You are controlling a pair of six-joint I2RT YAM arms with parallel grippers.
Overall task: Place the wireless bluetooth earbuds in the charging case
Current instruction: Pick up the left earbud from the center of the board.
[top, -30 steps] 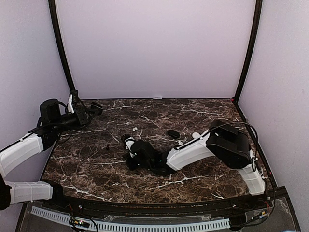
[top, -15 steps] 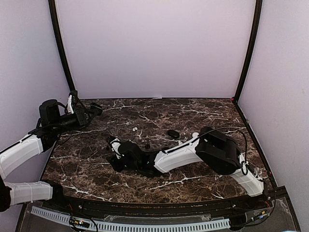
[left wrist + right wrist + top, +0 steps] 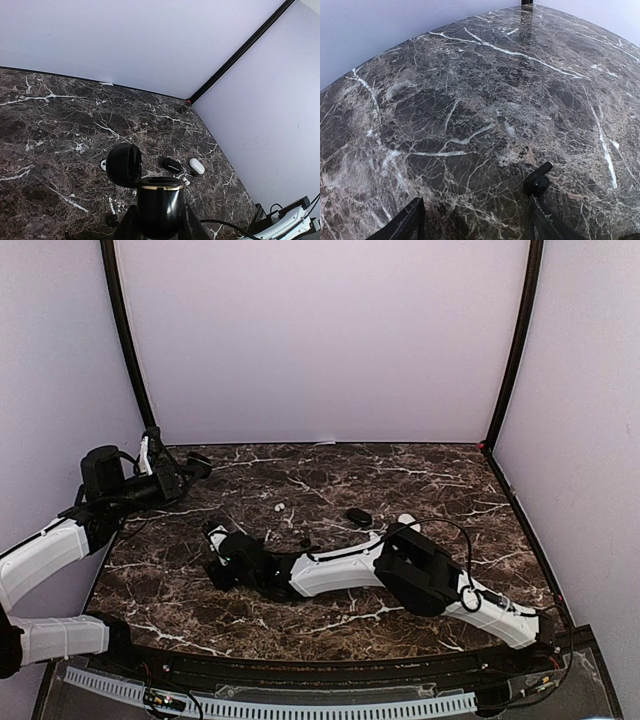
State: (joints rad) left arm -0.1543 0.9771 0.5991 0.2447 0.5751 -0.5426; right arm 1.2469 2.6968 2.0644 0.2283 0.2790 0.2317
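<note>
Left fingers [image 3: 126, 226] clamped on open black charging case [image 3: 159, 202]. Right fingers [image 3: 410, 220] apart over surface [image 3: 470, 90]; black earbud [image 3: 538, 180] at 4 o'clock, beside one finger.

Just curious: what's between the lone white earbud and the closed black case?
Bare marble only, from white earbud to black case, in the top view.

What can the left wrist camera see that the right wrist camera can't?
Only the left wrist view: the open round glossy black charging case gripped in the left gripper, plus a black oval case, a white oval case and a tiny white earbud. Only the right wrist view: the right gripper, open, near a small black piece, probably an earbud. Both: the dark brown white-veined marble table and pale purple wall.
</note>
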